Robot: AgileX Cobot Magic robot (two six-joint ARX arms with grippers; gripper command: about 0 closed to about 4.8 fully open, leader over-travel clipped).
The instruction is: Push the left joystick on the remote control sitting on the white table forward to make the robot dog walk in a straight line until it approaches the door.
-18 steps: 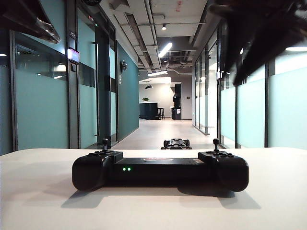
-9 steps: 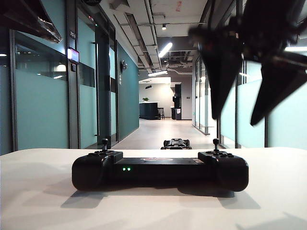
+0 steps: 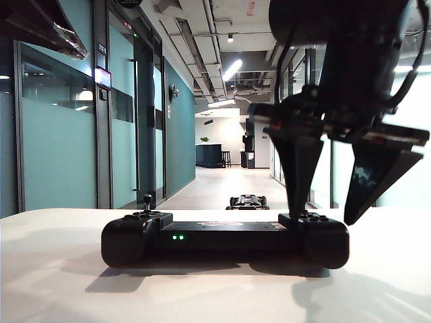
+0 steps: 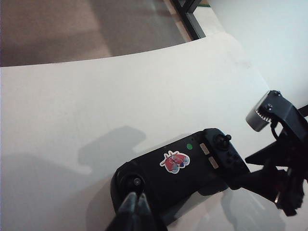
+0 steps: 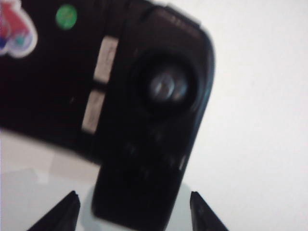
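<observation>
Right pincer (image 3: 326, 217) gapes astride remote control (image 3: 225, 239).

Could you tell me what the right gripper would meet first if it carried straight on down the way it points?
Probably the remote control's right-hand grip: the open right gripper points down with a finger on each side of it.

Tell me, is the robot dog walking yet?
Not yet. The robot dog waits beyond the white table. In hand: the open right gripper straddles one end of the remote control; the shut left gripper hangs above the left joystick, which stands upright. Left: pushing it forward.
</observation>
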